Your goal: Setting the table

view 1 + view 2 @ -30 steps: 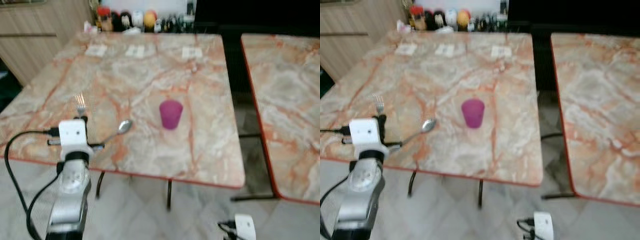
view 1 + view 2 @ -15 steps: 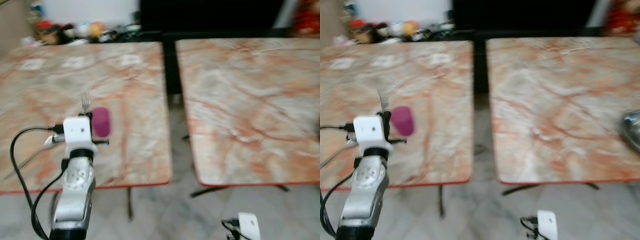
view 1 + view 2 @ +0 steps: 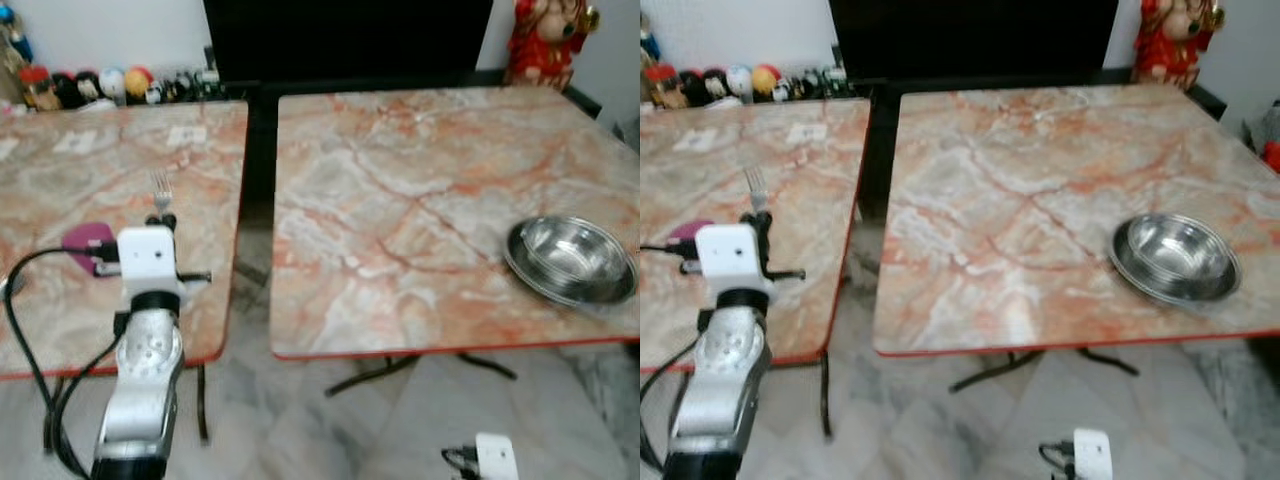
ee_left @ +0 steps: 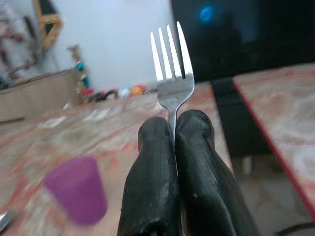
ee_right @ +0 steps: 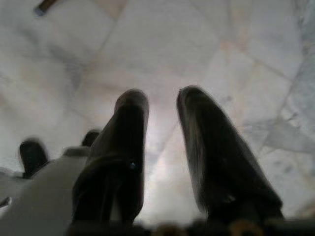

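Your left gripper [image 4: 174, 129] is clamped tight on one fork [image 4: 171, 69], tines forward, above the left table [image 3: 60, 300] near its right edge. One purple cup [image 3: 88, 240] stands there; one steel bowl [image 3: 570, 260] sits on the right table [image 3: 400, 200]. Your right gripper [image 5: 162, 147] hangs parted and empty over the floor [image 5: 206, 44]. No legible writing.

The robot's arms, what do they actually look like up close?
The left arm is a rounded silver tube topped by a white box, with a black cable looping off it. Its left gripper has two long, ribbed black fingers. The right gripper has the same black fingers.
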`<state>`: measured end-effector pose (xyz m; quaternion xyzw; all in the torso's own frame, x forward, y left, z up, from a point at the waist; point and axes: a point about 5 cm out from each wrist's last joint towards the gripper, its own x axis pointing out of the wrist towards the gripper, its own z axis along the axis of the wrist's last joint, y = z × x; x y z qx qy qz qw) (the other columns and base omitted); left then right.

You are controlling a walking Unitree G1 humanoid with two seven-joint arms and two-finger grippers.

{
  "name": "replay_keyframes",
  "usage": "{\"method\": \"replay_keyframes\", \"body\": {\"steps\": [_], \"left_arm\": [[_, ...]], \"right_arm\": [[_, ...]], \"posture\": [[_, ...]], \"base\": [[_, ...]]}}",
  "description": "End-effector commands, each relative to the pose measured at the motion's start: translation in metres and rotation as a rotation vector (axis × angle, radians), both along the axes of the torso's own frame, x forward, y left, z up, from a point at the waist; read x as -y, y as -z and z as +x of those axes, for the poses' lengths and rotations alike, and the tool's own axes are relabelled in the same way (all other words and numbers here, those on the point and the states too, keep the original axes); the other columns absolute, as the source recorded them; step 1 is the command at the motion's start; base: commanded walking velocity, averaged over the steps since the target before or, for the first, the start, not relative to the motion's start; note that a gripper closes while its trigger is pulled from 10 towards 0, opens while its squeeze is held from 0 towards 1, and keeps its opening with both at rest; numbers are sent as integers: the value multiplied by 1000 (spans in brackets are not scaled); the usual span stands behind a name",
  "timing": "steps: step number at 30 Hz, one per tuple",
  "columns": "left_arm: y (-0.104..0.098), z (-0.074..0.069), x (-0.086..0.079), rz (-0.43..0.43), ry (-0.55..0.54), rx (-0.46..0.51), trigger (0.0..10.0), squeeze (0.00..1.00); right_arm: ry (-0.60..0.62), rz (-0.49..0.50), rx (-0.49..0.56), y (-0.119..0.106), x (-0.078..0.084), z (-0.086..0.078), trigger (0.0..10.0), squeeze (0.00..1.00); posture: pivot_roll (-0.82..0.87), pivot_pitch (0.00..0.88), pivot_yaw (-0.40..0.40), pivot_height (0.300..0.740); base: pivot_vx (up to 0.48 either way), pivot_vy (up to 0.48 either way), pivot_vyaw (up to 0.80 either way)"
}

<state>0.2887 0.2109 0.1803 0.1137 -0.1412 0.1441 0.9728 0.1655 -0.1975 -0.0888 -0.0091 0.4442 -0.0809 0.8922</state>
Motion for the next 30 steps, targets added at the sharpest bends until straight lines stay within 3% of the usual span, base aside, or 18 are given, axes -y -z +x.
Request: {"method": "replay_keyframes", "body": {"steps": [1,8,13,30], "left_arm": [[-9,1,-1,7,-11,32,10000,0],[-11,1,0,8,-17,37,10000,0],[-10,0,0,10,-15,26,10000,0],[-10,4,6,29,16,12,10000,0]], "right_arm": [[-3,12,-8,1,-4,-2,10000,0],[-28,-6,-9,1,-3,0,10000,0],[-23,1,-5,1,-4,0,10000,0],[11,14,2,1,-6,0,10000,0]], "posture": [[-36,61,27,740],[-30,81,25,740],[-30,99,26,740],[-39,104,36,740]], "base": [[0,-435,0],[0,-433,0],[0,-431,646],[0,-431,0]]}}
